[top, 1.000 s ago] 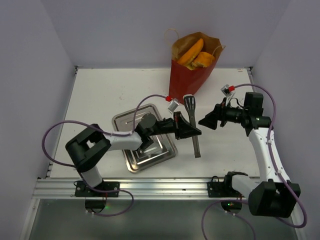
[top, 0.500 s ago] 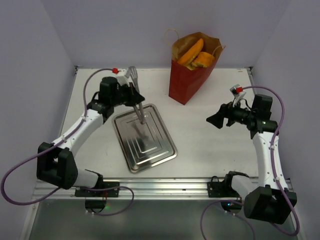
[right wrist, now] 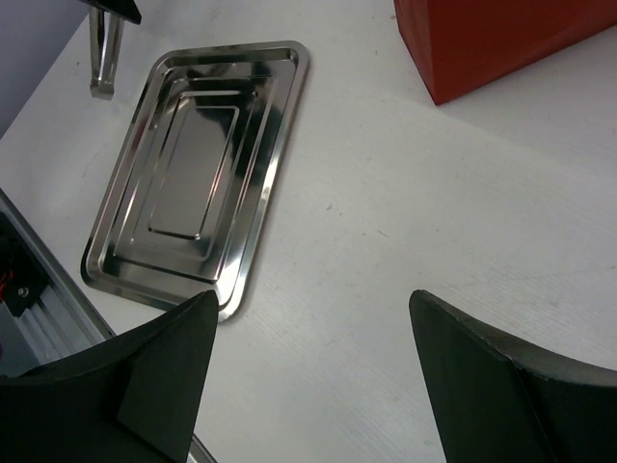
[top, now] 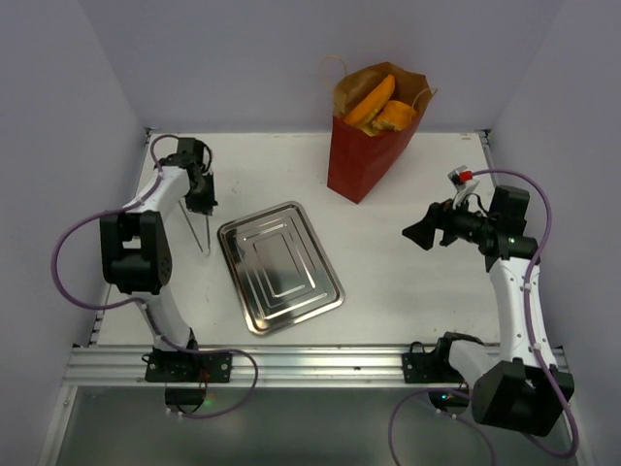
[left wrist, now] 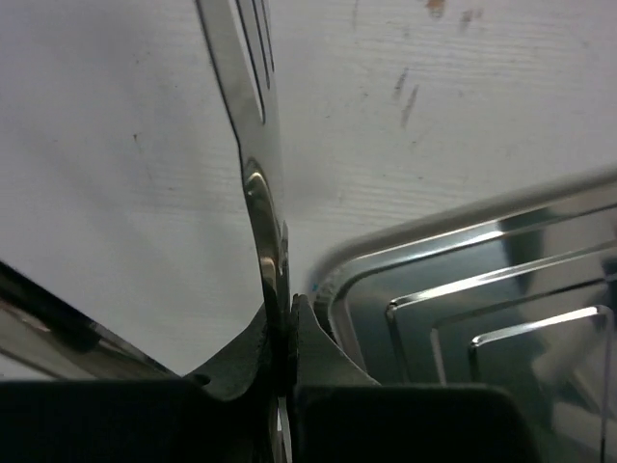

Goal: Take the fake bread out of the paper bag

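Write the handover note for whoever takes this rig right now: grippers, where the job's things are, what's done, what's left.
Left gripper: shut on the metal tongs, at the far left of the table, just left of the steel tray.
Right gripper: open and empty, above bare table to the right of the tray, nearer than the paper bag.
Paper bag: upright at the far edge, mouth open, with the fake bread poking out of its top.
Tray: nothing in it.
Done: no bread is out yet.
Left: lift every bread piece out of the bag.
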